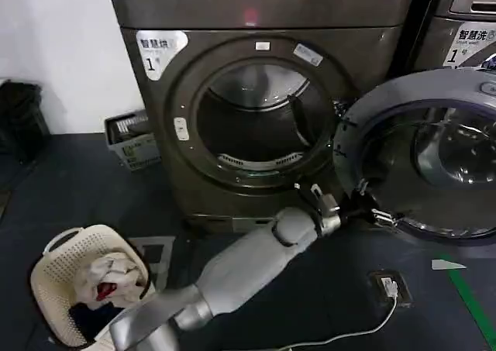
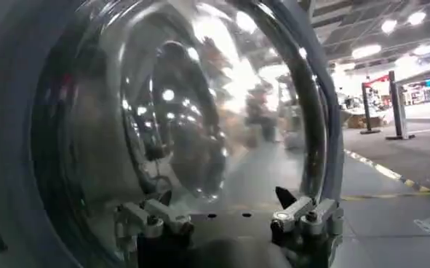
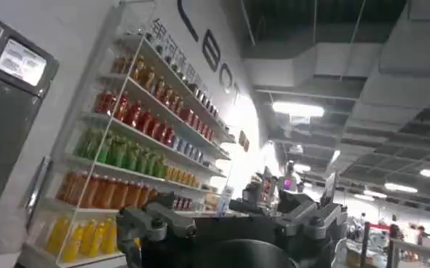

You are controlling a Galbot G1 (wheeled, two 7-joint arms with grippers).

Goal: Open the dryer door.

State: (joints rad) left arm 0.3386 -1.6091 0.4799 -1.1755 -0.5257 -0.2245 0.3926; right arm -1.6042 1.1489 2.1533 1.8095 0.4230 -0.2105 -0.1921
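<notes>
Dark flooring lower frame: your left gripper [image 1: 364, 204], fingers spread and ungrasped at the dryer door [image 1: 422, 153] rim, should push outward steadily.

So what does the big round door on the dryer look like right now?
The door is round, with a thick grey rim around a bulging glass window that looks shiny and mirror-like. It is swung wide open to the right of the dryer, so you can see straight into the drum. The left tool is at the door's lower edge, with its fingers open, close against the rim. From the left wrist, the glass reflects the ceiling lights.
</notes>
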